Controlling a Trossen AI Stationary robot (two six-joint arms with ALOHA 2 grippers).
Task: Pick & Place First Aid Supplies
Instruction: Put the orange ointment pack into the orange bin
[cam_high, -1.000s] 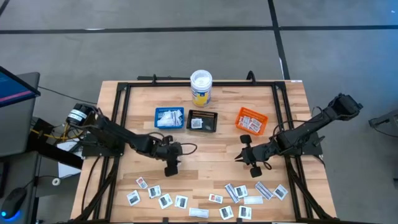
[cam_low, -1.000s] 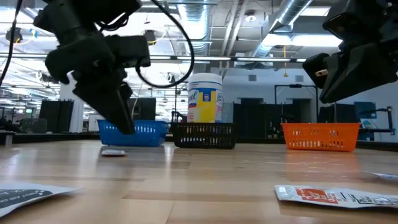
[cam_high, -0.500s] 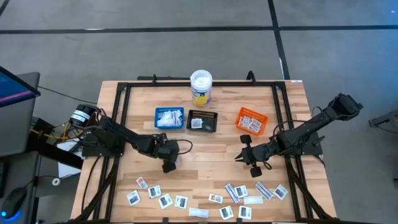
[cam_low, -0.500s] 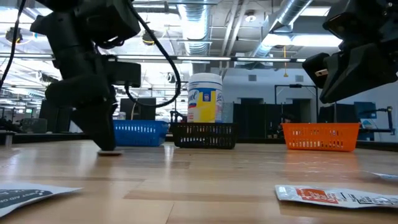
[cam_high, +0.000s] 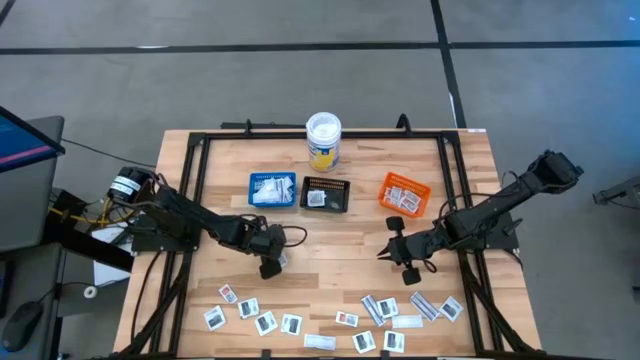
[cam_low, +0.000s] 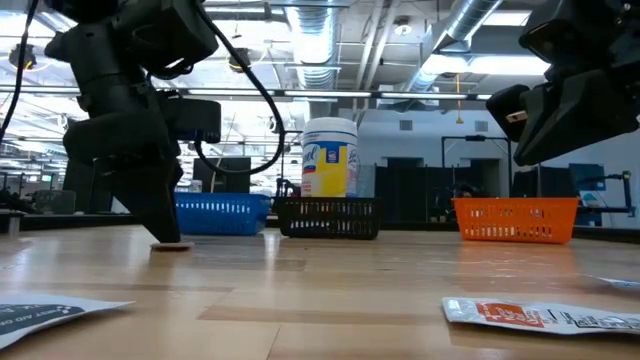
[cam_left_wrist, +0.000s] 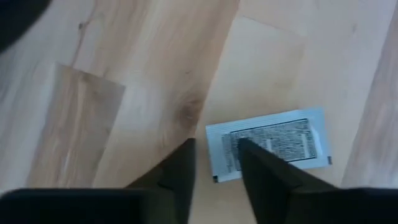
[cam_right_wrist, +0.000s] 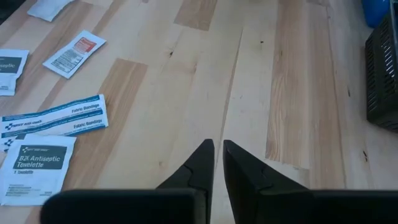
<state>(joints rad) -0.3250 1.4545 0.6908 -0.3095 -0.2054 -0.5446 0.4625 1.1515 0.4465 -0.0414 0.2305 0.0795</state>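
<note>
Left wrist view shows the left end effector (cam_left_wrist: 214, 163) down on the worktop (cam_left_wrist: 124, 74), its fingers a little apart and straddling one short edge of a small printed packet (cam_left_wrist: 268, 144); whether they already pinch it cannot be told. Seen from above, that packet lies just in front of the blue tray (cam_high: 272, 189), apart from the other first aid supplies (cam_high: 380, 310) scattered along the worktop's near edge. It is thin paper, likely light and limp, lying flat, so the edge under the fingers looks the sensible hold. The right end effector (cam_high: 398, 255) waits in front of the orange tray (cam_high: 403, 194), fingers nearly together and empty.
</note>
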